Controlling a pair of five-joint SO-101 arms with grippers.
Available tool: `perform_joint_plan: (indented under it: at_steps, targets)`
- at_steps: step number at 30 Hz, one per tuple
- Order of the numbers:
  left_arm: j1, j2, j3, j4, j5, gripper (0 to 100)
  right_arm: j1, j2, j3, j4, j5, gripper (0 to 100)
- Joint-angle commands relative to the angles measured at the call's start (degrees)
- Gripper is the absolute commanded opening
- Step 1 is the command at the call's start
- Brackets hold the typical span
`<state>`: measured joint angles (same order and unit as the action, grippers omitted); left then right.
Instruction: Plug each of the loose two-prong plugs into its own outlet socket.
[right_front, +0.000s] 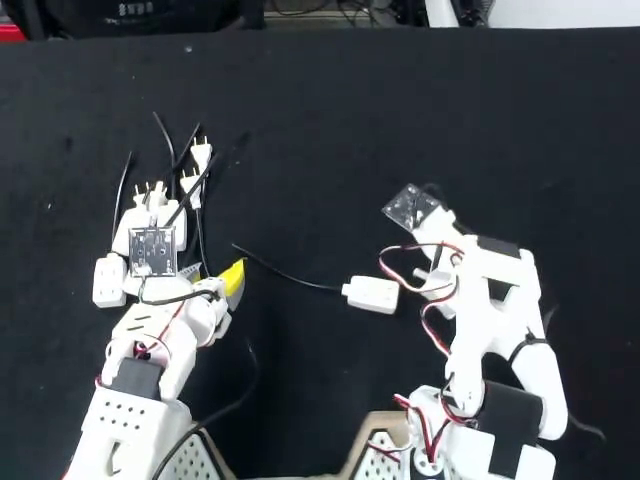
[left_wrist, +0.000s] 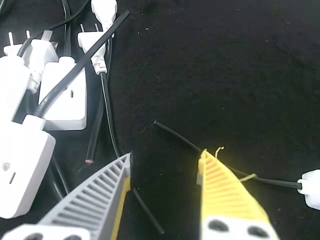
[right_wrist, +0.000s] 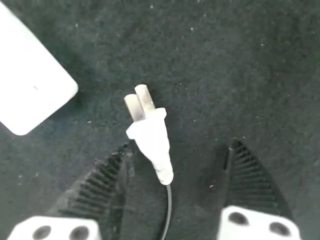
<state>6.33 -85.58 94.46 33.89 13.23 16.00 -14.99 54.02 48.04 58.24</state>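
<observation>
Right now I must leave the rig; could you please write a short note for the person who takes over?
Left end effector: open, empty, over a black cable, beside the sockets and loose plugs.
Right end effector: open; a white plug lies between its fingers, not gripped, a white block near its prongs.
Done: no plug seen seated; visible prongs are bare.
Left to do: grip each plug and insert it in its own socket.

Bright, even overhead light on the black bench (right_front: 330, 110), which swallows most shadows; white outlet blocks (left_wrist: 65, 107) and a plug (right_wrist: 150, 135) wash out pale, and a shiny plate (right_front: 412, 210) on one arm glints
</observation>
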Motion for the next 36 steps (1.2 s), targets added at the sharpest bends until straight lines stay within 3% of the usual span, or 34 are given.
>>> perform_joint_plan:
  at_steps: [1, 6, 13, 19, 23, 26, 29, 32, 36]
  targets:
    - [0.1, -1.6, -0.8, 0.2, 0.1, 22, 0.7, -2.2, -1.0, -1.0, 0.6, 23.1]
    - [0.1, -1.6, -0.8, 0.2, 0.1, 22, 0.8, -2.2, -0.9, -1.2, 3.6, 0.5]
    - [0.1, -1.6, -0.8, 0.2, 0.1, 22, 0.8, 0.7, 2.6, -11.4, -2.3, 5.4]
    - [0.0, -1.6, -0.8, 0.2, 0.1, 22, 0.9, 3.4, 1.3, -12.1, -2.8, 14.0]
    - [0.0, -1.6, -0.8, 0.2, 0.1, 22, 0.7, 2.6, 1.3, -12.2, -2.8, 0.3]
    - [0.0, -1.6, -0.8, 0.2, 0.1, 22, 1.0, -1.5, 0.7, -9.6, -2.9, 0.9]
    - [0.1, -1.6, -0.8, 0.2, 0.1, 22, 0.2, -10.0, -1.3, -0.4, -6.8, 1.0]
    - [0.4, -1.6, -0.8, 0.2, 0.1, 22, -5.5, -19.6, -0.2, 7.7, -10.5, 1.0]
    - [0.4, -1.6, -0.8, 0.2, 0.1, 22, -17.5, -33.1, 6.0, 9.5, -17.0, 1.0]
